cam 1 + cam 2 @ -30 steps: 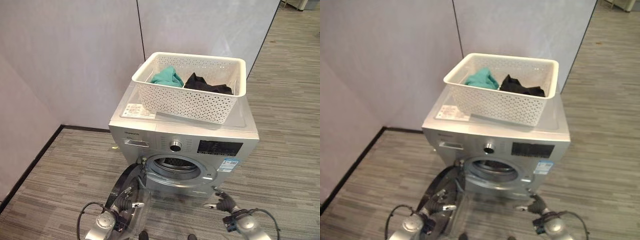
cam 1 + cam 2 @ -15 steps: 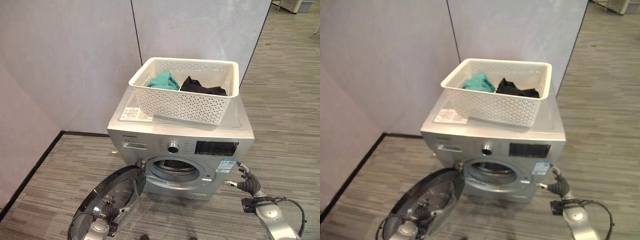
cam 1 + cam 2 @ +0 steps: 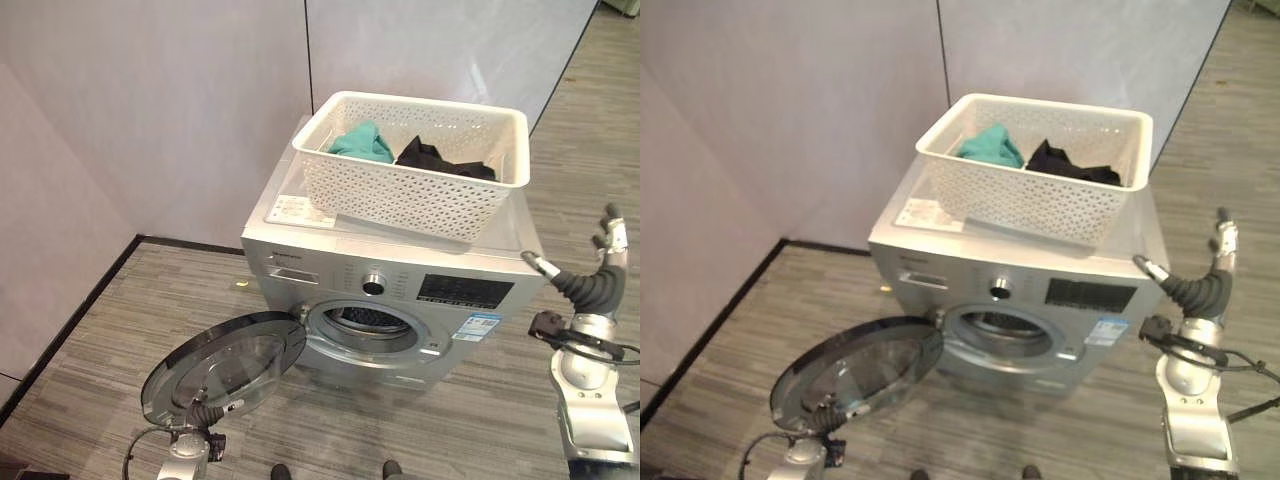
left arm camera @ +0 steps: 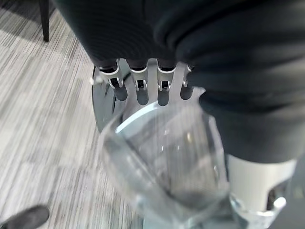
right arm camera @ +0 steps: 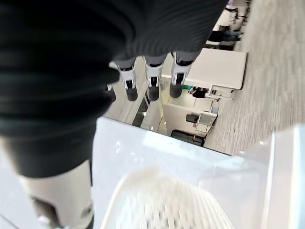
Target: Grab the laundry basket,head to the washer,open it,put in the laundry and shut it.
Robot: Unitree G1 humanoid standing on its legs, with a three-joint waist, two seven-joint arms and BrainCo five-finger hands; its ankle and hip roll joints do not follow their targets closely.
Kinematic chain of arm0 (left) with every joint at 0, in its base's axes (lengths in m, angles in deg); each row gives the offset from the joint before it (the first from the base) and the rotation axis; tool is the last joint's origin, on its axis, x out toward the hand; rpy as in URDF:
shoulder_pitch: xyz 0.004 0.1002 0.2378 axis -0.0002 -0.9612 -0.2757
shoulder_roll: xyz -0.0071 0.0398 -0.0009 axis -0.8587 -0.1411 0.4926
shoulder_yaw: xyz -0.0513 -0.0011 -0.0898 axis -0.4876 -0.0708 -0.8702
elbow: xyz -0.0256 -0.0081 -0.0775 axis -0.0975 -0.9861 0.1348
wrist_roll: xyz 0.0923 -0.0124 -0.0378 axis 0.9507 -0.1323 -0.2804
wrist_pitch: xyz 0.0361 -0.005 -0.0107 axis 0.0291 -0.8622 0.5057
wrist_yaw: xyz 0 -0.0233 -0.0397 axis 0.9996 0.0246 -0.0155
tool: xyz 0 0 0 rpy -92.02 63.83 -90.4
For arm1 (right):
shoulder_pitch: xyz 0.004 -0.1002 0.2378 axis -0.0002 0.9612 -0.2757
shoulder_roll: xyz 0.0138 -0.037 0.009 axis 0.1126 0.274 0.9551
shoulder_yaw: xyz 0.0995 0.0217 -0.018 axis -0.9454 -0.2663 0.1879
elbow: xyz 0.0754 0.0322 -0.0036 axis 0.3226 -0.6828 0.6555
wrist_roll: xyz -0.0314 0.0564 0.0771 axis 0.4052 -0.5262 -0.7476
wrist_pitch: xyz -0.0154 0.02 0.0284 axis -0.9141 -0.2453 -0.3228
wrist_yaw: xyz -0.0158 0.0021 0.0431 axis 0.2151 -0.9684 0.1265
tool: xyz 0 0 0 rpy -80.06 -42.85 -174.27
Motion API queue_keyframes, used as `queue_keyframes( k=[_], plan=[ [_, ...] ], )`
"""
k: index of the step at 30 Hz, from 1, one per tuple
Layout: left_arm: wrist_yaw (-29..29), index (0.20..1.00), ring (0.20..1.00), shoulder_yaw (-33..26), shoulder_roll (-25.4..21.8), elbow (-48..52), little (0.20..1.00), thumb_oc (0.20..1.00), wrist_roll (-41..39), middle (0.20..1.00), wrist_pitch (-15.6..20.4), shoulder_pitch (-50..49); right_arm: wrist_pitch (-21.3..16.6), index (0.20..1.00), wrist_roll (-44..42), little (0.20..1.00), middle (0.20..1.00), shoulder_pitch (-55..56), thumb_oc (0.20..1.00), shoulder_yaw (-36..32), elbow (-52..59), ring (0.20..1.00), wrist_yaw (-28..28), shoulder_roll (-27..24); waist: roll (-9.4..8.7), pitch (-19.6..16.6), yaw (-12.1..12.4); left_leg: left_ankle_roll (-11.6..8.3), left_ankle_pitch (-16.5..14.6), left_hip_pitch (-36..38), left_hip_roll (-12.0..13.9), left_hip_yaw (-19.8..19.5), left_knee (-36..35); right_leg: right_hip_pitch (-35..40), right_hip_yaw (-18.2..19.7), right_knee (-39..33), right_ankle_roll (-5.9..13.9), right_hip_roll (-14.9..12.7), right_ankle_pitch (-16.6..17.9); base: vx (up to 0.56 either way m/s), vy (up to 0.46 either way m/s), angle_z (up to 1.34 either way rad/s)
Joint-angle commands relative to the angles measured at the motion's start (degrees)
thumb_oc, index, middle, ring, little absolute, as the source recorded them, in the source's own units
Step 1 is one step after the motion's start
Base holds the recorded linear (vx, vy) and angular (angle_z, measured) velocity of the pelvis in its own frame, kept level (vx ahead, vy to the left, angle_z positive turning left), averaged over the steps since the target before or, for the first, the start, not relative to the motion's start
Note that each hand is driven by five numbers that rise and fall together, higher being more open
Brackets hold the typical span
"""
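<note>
the washer (image 3: 385, 290) door (image 3: 225, 365) is swung open at the released left robot hand (image 4: 143, 88); next, laundry (image 3: 362, 143) must be lifted from the basket (image 3: 415, 165) by the released right robot hand (image 3: 598, 270).

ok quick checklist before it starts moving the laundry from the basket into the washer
1. Washer door swung fully open: ok.
2. Drum opening unobstructed: ok.
3. Laundry basket resting on the washer top: ok.
4. Teal garment and black garment in the basket: ok.
5. Right hand open and raised beside the basket, holding nothing: ok.
6. Left hand clear of the door: not ok, straight fingers at the door's rim.
</note>
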Motion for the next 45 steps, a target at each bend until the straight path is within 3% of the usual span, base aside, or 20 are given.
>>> queue_keyframes(
  k=[1, 2, 4, 7, 10, 12, 13, 17, 18, 20, 21, 22, 23, 24, 25, 27, 30, 32, 36, 45],
  plan=[
    [1.81, 1.000, 1.000, -1.24, -4.42, -0.42, 1.000, 1.000, 1.36, 1.000, 0.85, 2.70, -2.45, 1.000, 3.40, 1.000, 1.000, -3.89, 1.000, -3.34, 2.59, 1.000, -2.03, -4.93, -0.40, -0.89, -0.59, 3.83, -10.44, -0.80, 0.44, -2.48, 8.08, -6.34, -1.06, 22.37, 1.18, -0.13, -6.46, 0.04, 0.198, -0.11],
    [1.53, 1.000, 1.000, -1.43, -5.30, -1.89, 1.000, 1.000, 2.09, 1.000, 0.95, 2.97, -2.57, 1.000, 3.70, 1.000, 1.000, -6.80, 1.000, -4.31, 2.83, 1.000, -2.56, -7.77, -0.75, -0.83, -0.22, 4.10, -10.95, 0.84, -0.49, -2.57, 7.04, -7.85, -2.38, 20.83, 0.84, -1.84, -5.52, 0.07, 0.074, 0.07],
    [1.31, 1.000, 1.000, -1.37, -5.70, -2.02, 1.000, 1.000, 2.48, 1.000, 1.04, 3.25, -2.51, 1.000, 4.00, 1.000, 1.000, -7.87, 1.000, -4.89, 2.90, 1.000, -2.82, -9.39, -0.76, -0.72, 0.12, 3.94, -10.80, 1.17, -0.61, -3.06, 6.55, -7.75, -3.03, 18.66, 0.68, -2.43, -5.29, 0.08, -0.032, 0.15],
    [1.09, 1.000, 1.000, -1.53, -7.05, -0.25, 1.000, 1.000, 3.12, 1.000, 1.78, 3.00, -0.99, 1.000, 7.18, 1.000, 1.000, -11.88, 1.000, -8.32, 1.33, 1.000, -4.41, -17.74, -0.85, -1.25, 1.47, 2.35, -11.04, 2.42, 0.34, -4.93, 5.21, -6.91, -4.46, 7.21, 1.40, -6.14, -1.86, 0.13, -0.125, 0.12],
    [1.00, 1.000, 1.000, -1.60, -7.73, 0.75, 1.000, 1.000, 3.17, 1.000, 1.72, 2.77, 0.24, 1.000, 7.35, 1.000, 1.000, -12.91, 1.000, -9.05, -0.46, 1.000, -4.56, -20.85, -1.75, -1.41, 1.66, 1.74, -11.40, 3.15, 0.17, -5.58, 4.98, -6.10, -3.14, 3.86, 2.16, -6.42, -0.11, 0.13, -0.123, 0.32],
    [0.28, 1.000, 1.000, -1.52, -8.79, 1.95, 1.000, 1.000, 3.82, 1.000, 2.02, 2.03, 0.57, 1.000, 6.48, 1.000, 1.000, -12.33, 1.000, -10.84, -1.86, 1.000, -2.96, -25.28, -4.50, -2.65, 2.26, 0.47, -11.69, 4.24, 0.23, -6.46, 4.58, -4.13, -2.99, 2.42, 2.98, -5.91, -0.75, 0.21, -0.248, 0.97],
    [-0.88, 1.000, 1.000, -1.51, -8.86, 2.53, 1.000, 1.000, 3.51, 1.000, 2.14, 0.76, 0.57, 1.000, 5.17, 1.000, 1.000, -12.38, 1.000, -10.85, -2.29, 1.000, -0.62, -27.99, -5.40, -3.48, 2.69, -0.33, -11.40, 4.52, 1.66, -6.95, 4.35, -3.60, -3.76, 2.20, 2.85, -4.76, -1.33, 0.20, -0.305, 0.69],
    [-2.77, 1.000, 1.000, -1.88, -8.10, 2.56, 1.000, 1.000, 1.05, 1.000, 2.49, -0.74, 0.17, 1.000, 3.02, 1.000, 1.000, -12.15, 1.000, -9.43, -3.31, 1.000, 5.07, -34.25, -5.45, -4.30, 2.55, -2.09, -10.49, 4.36, 4.40, -7.62, 3.94, -2.30, -5.26, 0.79, 1.78, -2.37, -2.68, 0.09, -0.201, 0.11],
    [-4.29, 1.000, 1.000, -0.59, -7.41, 2.70, 1.000, 1.000, 0.01, 1.000, 2.66, -1.15, -0.83, 1.000, -2.39, 1.000, 1.000, -12.85, 1.000, -7.28, -4.92, 1.000, 9.68, -39.05, -5.60, -4.75, 2.39, -3.03, -9.70, 4.23, 5.83, -7.94, 3.43, -1.70, -5.82, -0.55, 0.93, -0.91, -3.31, 0.07, -0.227, 0.08],
    [-5.07, 1.000, 1.000, 0.05, -7.16, 2.44, 1.000, 1.000, -0.69, 1.000, 2.86, -1.29, -1.48, 1.000, -5.72, 1.000, 1.000, -14.94, 1.000, -4.36, -6.81, 1.000, 12.74, -42.31, -5.67, -4.83, 2.44, -3.53, -9.25, 4.19, 6.51, -8.03, 3.27, -1.43, -5.93, -1.15, 0.47, -0.17, -3.51, 0.04, -0.140, 0.02],
    [-6.44, 1.000, 1.000, 1.48, -6.80, 2.59, 1.000, 1.000, -2.27, 1.000, 2.96, -1.63, -2.05, 1.000, -12.01, 1.000, 1.000, -18.04, 1.000, -0.53, -9.42, 1.000, 16.67, -46.70, -6.03, -4.94, 2.95, -4.15, -8.78, 4.27, 7.30, -7.85, 3.01, -0.91, -6.13, -2.10, 0.05, 0.53, -3.79, 0.03, -0.080, -0.06],
    [-7.21, 1.000, 1.000, 2.32, -6.66, 2.56, 1.000, 1.000, -2.88, 1.000, 3.15, -1.89, -2.49, 1.000, -14.11, 1.000, 1.000, -22.59, 1.000, 4.45, -11.35, 1.000, 19.29, -49.71, -6.07, -5.00, 3.33, -4.54, -8.42, 4.56, 7.77, -7.63, 2.65, -0.53, -6.34, -2.71, -0.20, 0.95, -3.92, 0.04, -0.108, -0.05],
    [-8.09, 1.000, 1.000, 3.10, -6.35, 3.14, 1.000, 1.000, -4.29, 1.000, 3.74, -2.47, -2.49, 1.000, -14.94, 1.000, 1.000, -31.78, 1.000, 14.38, -15.02, 1.000, 22.12, -53.37, -6.19, -5.15, 3.91, -5.03, -7.96, 5.23, 8.34, -6.93, 1.81, 0.07, -6.23, -3.78, -0.39, 1.56, -3.90, 0.04, -0.065, -0.04],
    [-8.23, 1.000, 1.000, 3.61, -6.33, 3.54, 1.000, 1.000, -5.04, 1.000, 3.93, -2.76, -2.29, 1.000, -14.82, 1.000, 1.000, -38.03, 1.000, 20.82, -17.31, 1.000, 23.06, -54.16, -6.28, -5.25, 4.26, -5.26, -7.69, 5.48, 8.59, -6.67, 1.43, 0.33, -6.15, -4.25, -0.53, 1.83, -3.91, 0.03, -0.044, -0.04],
    [-8.23, 1.000, 1.000, 3.20, -6.09, 3.54, 1.000, 1.000, -5.06, 1.000, 3.93, -2.93, -2.38, 1.000, -14.87, 1.000, 1.000, -40.30, 1.000, 23.05, -17.93, 1.000, 23.00, -54.11, -6.02, -5.27, 3.91, -5.27, -7.67, 5.57, 8.62, -6.57, 1.35, 0.35, -6.06, -4.28, -0.54, 1.87, -3.89, 0.02, -0.022, -0.09],
    [-9.22, 1.000, 1.000, 4.96, -6.04, 4.40, 1.000, 1.000, -6.63, 1.000, 4.41, -3.40, -1.45, 1.000, -17.16, 1.000, 1.000, -56.51, 1.000, 40.41, -24.13, 1.000, 27.41, -53.65, -6.33, -5.44, 4.69, -5.79, -6.91, 5.59, 9.20, -6.66, 0.91, 1.08, -6.10, -5.25, -1.04, 2.63, -4.10, 0.04, -0.041, -0.11],
    [-9.97, 1.000, 1.000, 6.15, -6.03, 5.38, 1.000, 1.000, -7.41, 1.000, 4.52, -3.75, -0.90, 1.000, -18.31, 1.000, 1.000, -65.45, 1.000, 49.41, -28.32, 1.000, 28.59, -52.09, -6.25, -5.35, 4.90, -6.06, -6.44, 5.28, 9.47, -7.07, 0.64, 1.30, -6.32, -5.66, -1.28, 2.93, -4.20, 0.01, -0.012, -0.02],
    [-10.48, 1.000, 1.000, 7.04, -6.34, 5.53, 1.000, 1.000, -8.62, 1.000, 4.84, -3.80, 0.29, 1.000, -16.41, 1.000, 1.000, -77.89, 1.000, 61.18, -37.32, 1.000, 30.19, -47.52, -6.11, -5.23, 5.41, -6.48, -5.74, 4.92, 9.70, -7.51, -0.21, 1.36, -6.84, -6.27, -1.54, 3.22, -4.20, 0.01, -0.018, 0.06],
    [-10.70, 1.000, 1.000, 7.38, -6.48, 5.89, 1.000, 1.000, -10.39, 1.000, 4.93, -3.65, 1.90, 1.000, -15.13, 1.000, 1.000, -85.83, 1.000, 67.94, -46.97, 1.000, 31.51, -41.44, -6.03, -4.22, 5.90, -6.74, -4.83, 3.29, 10.08, -8.47, -0.39, 0.56, -7.17, -6.56, -1.94, 3.59, -4.09, -0.01, -0.016, 0.13],
    [-11.53, 1.000, 1.000, 7.69, -7.48, 6.11, 1.000, 1.000, -11.97, 1.000, 4.78, -3.65, 4.27, 1.000, -7.86, 1.000, 1.000, -89.61, 1.000, 73.03, -55.63, 1.000, 34.71, -37.93, -5.98, -0.64, 6.09, -7.27, -2.58, -1.23, 10.62, -9.87, -1.13, -3.19, -7.68, -6.23, -2.58, 4.25, -3.91, -0.06, -0.012, 0.15]
  ],
)
